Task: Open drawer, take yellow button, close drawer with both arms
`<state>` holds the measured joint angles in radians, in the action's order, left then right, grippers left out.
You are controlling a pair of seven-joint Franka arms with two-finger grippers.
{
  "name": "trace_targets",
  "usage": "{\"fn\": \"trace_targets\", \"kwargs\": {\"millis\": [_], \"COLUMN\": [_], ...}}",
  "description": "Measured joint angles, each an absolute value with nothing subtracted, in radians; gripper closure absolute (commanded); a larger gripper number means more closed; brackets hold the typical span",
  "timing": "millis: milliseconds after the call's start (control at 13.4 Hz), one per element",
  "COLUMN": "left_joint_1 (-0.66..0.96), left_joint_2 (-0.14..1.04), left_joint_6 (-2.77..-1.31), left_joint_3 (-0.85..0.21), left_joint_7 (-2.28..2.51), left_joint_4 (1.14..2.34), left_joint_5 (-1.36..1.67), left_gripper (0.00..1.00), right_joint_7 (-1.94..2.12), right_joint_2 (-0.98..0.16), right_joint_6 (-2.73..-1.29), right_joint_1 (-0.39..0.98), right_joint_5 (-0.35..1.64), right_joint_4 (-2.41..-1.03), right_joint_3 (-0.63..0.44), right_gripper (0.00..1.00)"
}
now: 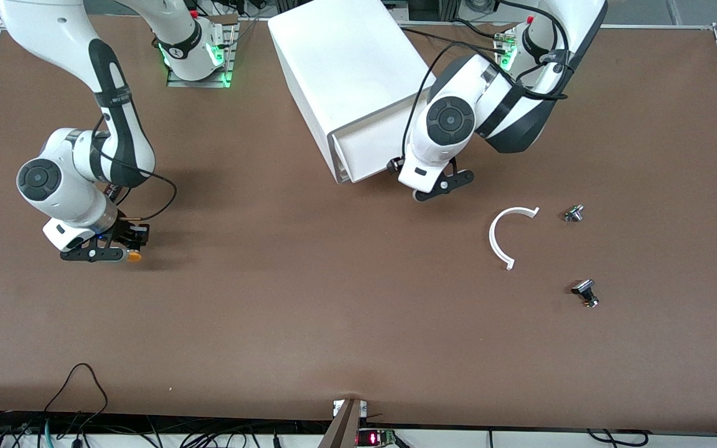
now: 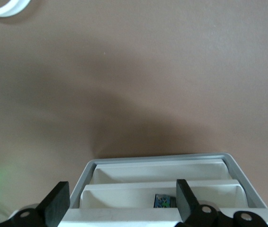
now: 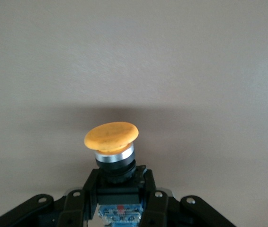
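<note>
The white cabinet (image 1: 346, 68) stands at the table's middle, near the robots' bases, with its cream drawer fronts (image 1: 368, 149) facing the front camera. My left gripper (image 1: 436, 183) is open and empty just in front of those fronts. In the left wrist view its fingers (image 2: 58, 205) stand wide apart over the stacked drawers (image 2: 162, 172), and a small blue-patterned thing (image 2: 163, 201) shows in a gap between two of them. My right gripper (image 1: 109, 249) is low over the table at the right arm's end, shut on the button (image 1: 134, 255). The button's orange cap (image 3: 111, 135) sticks out past the fingers (image 3: 84, 191).
A white curved arc piece (image 1: 500, 233) lies on the brown table toward the left arm's end; it also shows in the left wrist view (image 2: 1, 7). Two small dark metal parts (image 1: 573, 213) (image 1: 585, 292) lie beside it. Cables hang along the table's front edge (image 1: 78, 386).
</note>
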<state>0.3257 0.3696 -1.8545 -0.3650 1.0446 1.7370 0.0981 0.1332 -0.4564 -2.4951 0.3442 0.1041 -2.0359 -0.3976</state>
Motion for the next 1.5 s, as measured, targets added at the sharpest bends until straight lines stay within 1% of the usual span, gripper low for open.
{"fn": "trace_targets", "kwargs": {"millis": [150, 225, 299, 374, 599, 674, 824, 1048, 1273, 1497], "left_joint_1": [0.326, 0.326, 0.327, 0.327, 0.327, 0.327, 0.327, 0.327, 0.327, 0.327], "left_joint_2": [0.369, 0.369, 0.369, 0.369, 0.365, 0.364, 0.364, 0.363, 0.363, 0.363], "left_joint_6": [-1.855, -1.855, -1.855, -1.855, -1.854, -1.854, -1.854, -1.854, -1.854, -1.853], "left_joint_3": [-0.399, -0.416, -0.432, -0.448, -0.475, -0.482, -0.492, -0.507, -0.516, -0.518], "left_joint_7": [1.055, 1.065, 1.08, 1.094, 1.115, 1.119, 1.131, 1.136, 1.139, 1.139], "left_joint_4": [1.748, 1.755, 1.761, 1.766, 1.776, 1.779, 1.781, 1.783, 1.785, 1.786], "left_joint_5": [0.098, 0.098, 0.098, 0.098, 0.098, 0.098, 0.099, 0.1, 0.1, 0.1], "left_gripper": [0.01, 0.01, 0.01, 0.01, 0.01, 0.01, 0.01, 0.01, 0.01, 0.01], "right_joint_7": [0.144, 0.144, 0.145, 0.148, 0.154, 0.154, 0.158, 0.191, 0.223, 0.237], "right_joint_2": [-0.488, -0.499, -0.508, -0.516, -0.523, -0.521, -0.503, -0.419, -0.291, -0.202], "right_joint_6": [-2.513, -2.519, -2.524, -2.527, -2.53, -2.531, -2.53, -2.503, -2.409, -2.211], "right_joint_1": [0.341, 0.341, 0.34, 0.339, 0.339, 0.339, 0.341, 0.35, 0.361, 0.362], "right_joint_5": [0.124, 0.132, 0.147, 0.166, 0.195, 0.196, 0.196, 0.196, 0.195, 0.194], "right_joint_4": [-2.036, -2.036, -2.036, -2.036, -2.035, -2.03, -2.019, -2.003, -1.987, -1.92], "right_joint_3": [-0.397, -0.397, -0.397, -0.397, -0.397, -0.396, -0.393, -0.386, -0.384, -0.384], "right_gripper": [0.82, 0.72, 0.6, 0.42, 0.08, 0.01, 0.01, 0.01, 0.01, 0.01]}}
